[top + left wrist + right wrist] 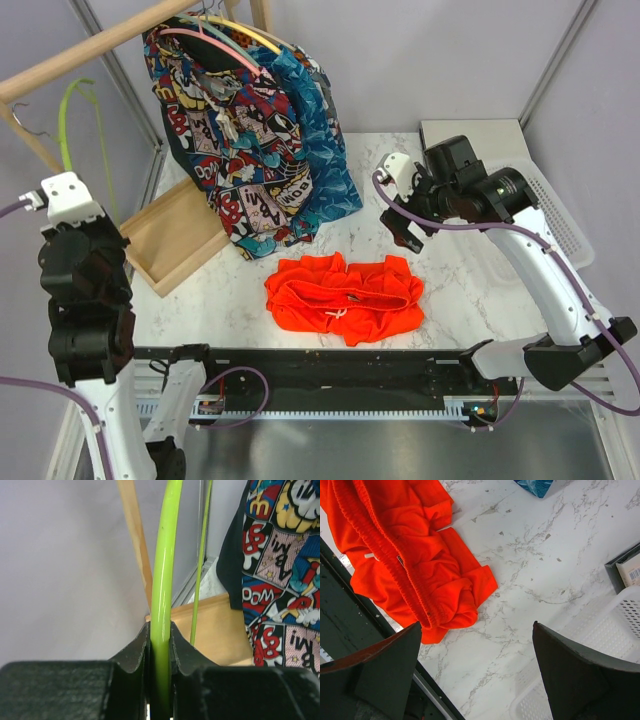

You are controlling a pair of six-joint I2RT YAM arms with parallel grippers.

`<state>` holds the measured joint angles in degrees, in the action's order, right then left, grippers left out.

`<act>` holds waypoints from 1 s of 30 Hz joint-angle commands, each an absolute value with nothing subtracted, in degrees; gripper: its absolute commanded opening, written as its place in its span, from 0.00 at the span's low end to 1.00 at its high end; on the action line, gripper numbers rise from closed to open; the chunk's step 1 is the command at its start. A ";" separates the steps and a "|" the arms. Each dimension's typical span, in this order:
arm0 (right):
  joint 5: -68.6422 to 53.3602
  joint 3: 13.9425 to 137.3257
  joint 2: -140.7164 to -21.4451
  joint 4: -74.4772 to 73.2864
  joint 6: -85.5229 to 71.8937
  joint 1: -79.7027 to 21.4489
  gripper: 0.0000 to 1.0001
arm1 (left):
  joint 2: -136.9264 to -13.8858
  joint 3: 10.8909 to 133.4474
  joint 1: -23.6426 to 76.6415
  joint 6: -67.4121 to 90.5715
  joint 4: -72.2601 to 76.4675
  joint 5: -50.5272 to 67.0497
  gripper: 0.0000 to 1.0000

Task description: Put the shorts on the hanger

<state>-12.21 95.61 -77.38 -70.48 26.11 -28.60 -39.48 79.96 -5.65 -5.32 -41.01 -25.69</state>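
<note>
The bright orange-red shorts (345, 298) lie crumpled on the marble table near its front edge, white drawstring showing. In the right wrist view the shorts (405, 555) fill the upper left. The lime-green hanger (66, 120) hangs at the far left by the wooden rail. My left gripper (160, 630) is shut on the hanger's (162, 575) thick green arm, which runs straight up from between the jaws. In the top view the left gripper (68, 182) is raised at the left edge. My right gripper (402, 208) hovers above the table, right of the shorts, open (476, 627) with nothing between its fingers.
A comic-print garment (230, 130) and a blue patterned one (320, 150) hang from the wooden rail (90, 50) on pink and yellow hangers. A wooden tray (175, 240) sits below them. A white perforated basket (560, 215) stands at the right edge.
</note>
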 commanded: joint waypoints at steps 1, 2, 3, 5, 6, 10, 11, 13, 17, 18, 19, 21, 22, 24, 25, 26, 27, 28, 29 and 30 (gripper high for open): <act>-13.10 100.10 -77.25 -67.51 23.39 -28.48 0.98 | -35.00 77.97 -5.63 -3.96 -48.77 -25.40 0.02; -12.66 100.63 -77.78 -65.06 19.64 -28.39 0.98 | -33.68 77.00 -5.54 -3.96 -49.39 -25.05 0.02; -12.74 102.03 -78.13 -63.82 17.69 -28.48 0.98 | -32.79 75.60 -5.54 -3.78 -51.13 -24.27 0.02; -17.45 104.23 -79.71 -61.27 13.73 -28.39 0.98 | -28.93 74.54 -5.62 -3.34 -52.29 -21.02 0.02; -20.10 106.24 -80.15 -60.22 12.32 -28.65 0.98 | -27.61 73.92 -5.54 -3.77 -53.25 -19.09 0.02; -24.08 106.61 -80.25 -45.76 5.37 -32.07 0.98 | -23.74 73.56 -5.80 -6.50 -59.21 -8.65 0.02; -23.56 106.26 -79.90 -43.18 5.45 -34.95 0.98 | -23.21 73.56 -5.80 -6.94 -60.46 -7.22 0.02; -20.14 105.03 -79.72 -37.48 8.60 -38.39 0.98 | -21.54 74.09 -5.89 -12.46 -65.53 2.22 0.02; -15.47 103.89 -80.16 -33.40 14.58 -46.21 0.98 | -18.38 78.03 -6.06 -24.57 -75.31 13.87 0.02; -15.29 103.71 -80.07 -32.96 15.29 -46.84 0.98 | -17.67 78.83 -6.06 -26.35 -76.89 15.28 0.02; -15.03 103.28 -79.72 -32.00 16.08 -47.37 0.98 | -16.27 79.53 -6.06 -27.93 -78.30 17.21 0.02; -16.08 101.61 -78.32 -31.29 17.22 -48.16 0.98 | -15.47 81.99 -6.06 -33.56 -83.48 20.89 0.02; -18.69 100.82 -76.92 -31.12 19.23 -48.34 0.98 | -15.38 82.87 -6.06 -35.05 -84.89 22.22 0.02; -20.12 97.83 -75.24 -30.85 20.65 -49.13 0.98 | -15.47 84.99 -6.06 -38.50 -88.07 26.96 0.02; -20.56 96.87 -74.36 -30.76 21.52 -49.57 0.98 | -15.03 85.34 -6.06 -39.19 -88.15 30.90 0.02; -20.91 95.90 -73.05 -30.94 23.19 -50.70 0.98 | -14.94 85.17 -6.06 -40.16 -88.15 34.07 0.02; -20.83 94.06 -72.52 -31.37 24.60 -51.41 0.98 | -14.85 83.51 -6.15 -42.34 -88.15 40.45 0.02; -21.09 93.61 -71.81 -33.73 25.91 -52.03 0.98 | -14.85 82.45 -6.24 -43.41 -88.07 43.30 0.02; -22.92 94.21 -71.72 -36.01 28.71 -52.73 0.98 | -15.72 80.44 -6.68 -45.68 -88.07 46.11 0.02; -23.55 95.44 -71.63 -38.82 29.96 -52.65 0.98 | -16.69 79.55 -7.11 -46.75 -88.15 50.23 0.02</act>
